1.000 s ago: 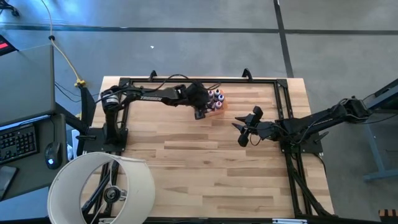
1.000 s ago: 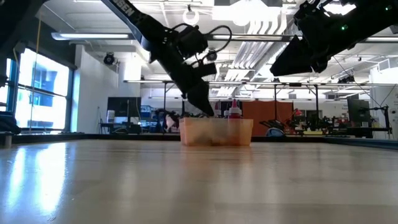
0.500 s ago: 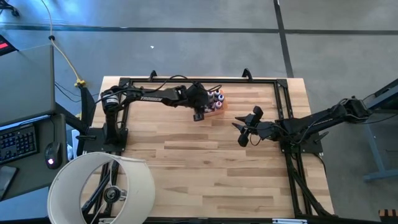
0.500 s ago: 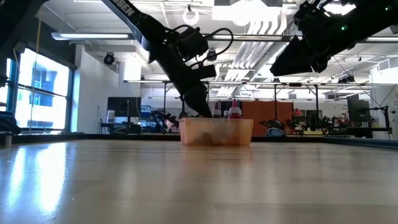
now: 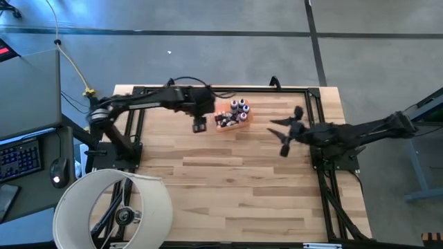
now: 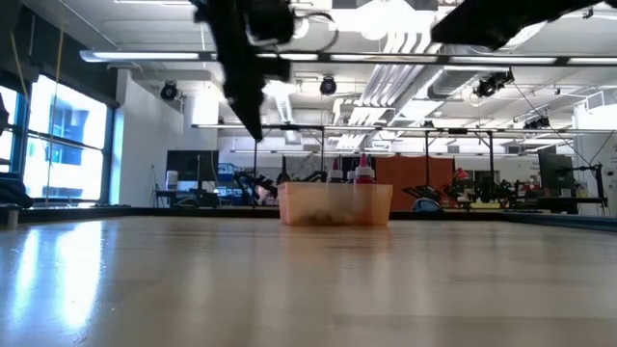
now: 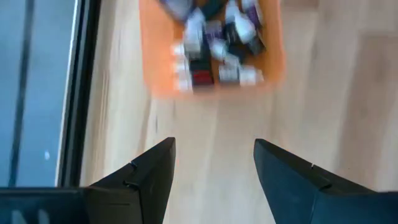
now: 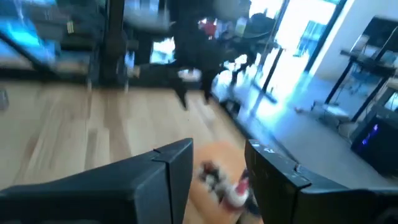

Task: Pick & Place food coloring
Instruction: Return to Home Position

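Tiny white-capped food coloring bottles, dark and coloured, lay jumbled in the orange rectangular tray on the wooden desk. The left gripper hovered beside it, wide and empty; the right gripper was likewise spread, farther off.

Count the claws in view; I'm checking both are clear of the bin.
2. The left claw hangs open just beside the bin, on the left arm's side; the right claw hangs open farther off on the other side. Neither is hidden.
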You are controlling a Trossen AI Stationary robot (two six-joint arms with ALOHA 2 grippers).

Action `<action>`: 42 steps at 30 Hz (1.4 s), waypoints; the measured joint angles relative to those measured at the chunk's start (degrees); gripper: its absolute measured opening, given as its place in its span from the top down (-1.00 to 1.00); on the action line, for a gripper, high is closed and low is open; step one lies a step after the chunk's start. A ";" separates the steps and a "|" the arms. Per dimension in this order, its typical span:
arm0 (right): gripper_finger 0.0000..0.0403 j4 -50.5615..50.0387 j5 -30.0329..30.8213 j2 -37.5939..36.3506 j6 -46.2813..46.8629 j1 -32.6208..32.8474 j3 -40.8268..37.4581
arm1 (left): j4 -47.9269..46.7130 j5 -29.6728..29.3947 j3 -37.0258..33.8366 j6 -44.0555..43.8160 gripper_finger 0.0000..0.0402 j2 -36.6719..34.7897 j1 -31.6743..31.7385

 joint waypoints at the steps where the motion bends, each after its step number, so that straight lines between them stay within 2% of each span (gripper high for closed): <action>1: 0.31 -0.65 -0.15 -2.26 -0.60 0.00 0.00 | -2.33 0.21 -0.32 -0.63 -0.08 -2.08 0.03; 4: 0.31 -6.32 -1.18 -8.80 -0.97 0.00 -1.33 | -2.87 0.54 -4.37 -1.54 -0.08 -8.86 -0.03; 7: 0.31 -7.80 -1.57 -13.77 0.56 -0.04 -4.92 | -0.70 4.09 -12.41 -1.86 -0.08 -16.45 -0.01; 15: 0.31 -6.98 -4.07 -26.87 1.64 -0.04 -14.88 | 20.36 20.21 -38.04 -0.53 -0.08 -41.14 2.00; 20: 0.31 -6.20 -5.12 -34.01 1.38 -0.06 -20.45 | 31.28 25.93 -48.39 -1.19 -0.08 -54.10 3.72; 27: 0.31 -1.66 -8.73 -40.96 -0.32 -0.04 -28.20 | 33.77 28.53 -58.03 -0.77 -0.08 -68.06 5.46; 32: 0.31 3.00 -9.97 -41.78 -4.65 -0.04 -29.53 | 40.02 31.19 -66.53 -3.83 -0.08 -76.48 7.37; 40: 0.31 2.06 0.03 -41.73 -4.91 -0.04 -29.33 | 45.36 31.42 -76.68 -10.14 -0.08 -84.45 8.25; 42: 0.31 2.19 2.28 -41.75 -4.74 -0.04 -29.33 | 49.69 30.79 -78.65 -10.96 -0.08 -85.12 8.25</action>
